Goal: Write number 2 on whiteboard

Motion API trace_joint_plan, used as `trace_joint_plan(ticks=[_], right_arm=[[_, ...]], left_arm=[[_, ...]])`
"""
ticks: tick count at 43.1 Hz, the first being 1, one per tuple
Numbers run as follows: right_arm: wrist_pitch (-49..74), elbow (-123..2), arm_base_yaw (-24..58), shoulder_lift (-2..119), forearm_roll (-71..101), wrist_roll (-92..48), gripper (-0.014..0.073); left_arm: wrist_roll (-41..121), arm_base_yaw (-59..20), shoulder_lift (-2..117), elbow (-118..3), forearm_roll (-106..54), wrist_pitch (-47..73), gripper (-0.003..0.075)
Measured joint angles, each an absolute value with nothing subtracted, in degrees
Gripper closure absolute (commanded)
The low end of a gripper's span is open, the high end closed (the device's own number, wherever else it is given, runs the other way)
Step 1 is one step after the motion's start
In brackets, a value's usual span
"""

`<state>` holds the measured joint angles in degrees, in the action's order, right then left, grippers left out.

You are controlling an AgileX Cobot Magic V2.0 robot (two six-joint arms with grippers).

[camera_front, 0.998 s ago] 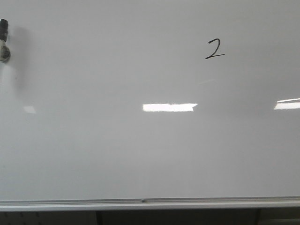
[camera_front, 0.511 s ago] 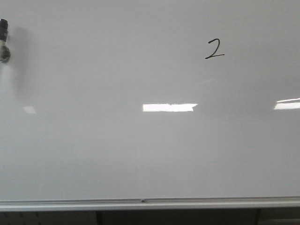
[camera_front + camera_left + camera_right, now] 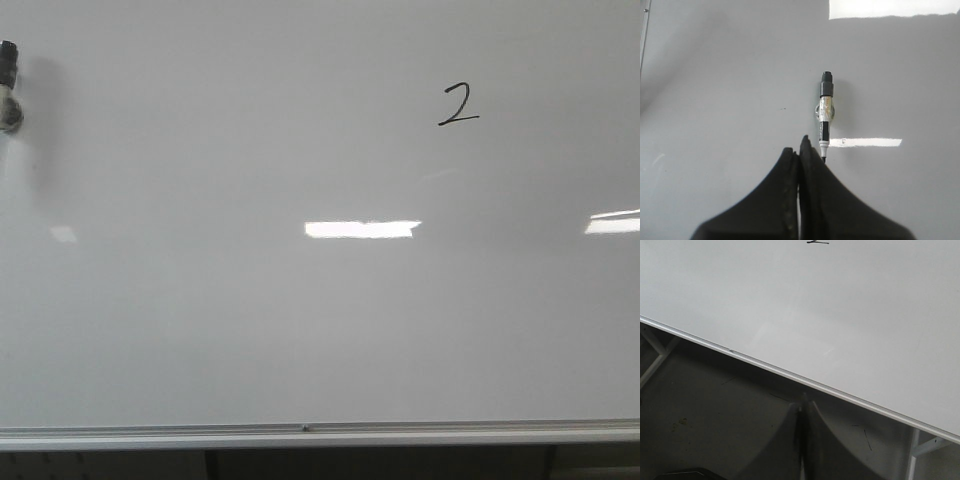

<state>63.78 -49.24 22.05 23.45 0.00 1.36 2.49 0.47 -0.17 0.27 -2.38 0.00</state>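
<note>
Left gripper [image 3: 799,150] is pinched shut on nothing, with a marker [image 3: 826,112] lying on the whiteboard [image 3: 200,300] just past its tips. Right gripper [image 3: 801,412] is closed too, hanging off the board's lower rail [image 3: 790,374], the number 2 [image 3: 458,105] well ahead of it.

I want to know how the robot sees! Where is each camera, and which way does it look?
Front view: faces the whiteboard with the number 2; no robot parts show.
Left wrist view: on the left arm, looking at a marker; left gripper shut.
Right wrist view: on the right arm, above the board's lower edge; right gripper shut.
Front and left views share the marker.
</note>
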Motion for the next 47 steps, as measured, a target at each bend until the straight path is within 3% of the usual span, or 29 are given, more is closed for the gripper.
trace_joint_plan(ticks=[23, 29, 40, 47], right_arm=[[63.41, -48.64, 21.91, 23.1, 0.0, 1.36, 0.0662], [61.14, -44.8, 17.34, 20.18, -1.05, 1.36, 0.0662], [38.36, -26.55, 5.25, 9.41, -1.8, 1.36, 0.0662], [24.17, -14.1, 1.62, 2.89, -1.8, 1.36, 0.0662]], left_arm=[[2.49, 0.47, -0.17, 0.27, -2.38, 0.0, 0.0741], [2.49, 0.47, -0.17, 0.27, -2.38, 0.0, 0.0741], [2.49, 0.47, -0.17, 0.27, -2.38, 0.0, 0.0741], [2.49, 0.47, -0.17, 0.27, -2.38, 0.0, 0.0741]])
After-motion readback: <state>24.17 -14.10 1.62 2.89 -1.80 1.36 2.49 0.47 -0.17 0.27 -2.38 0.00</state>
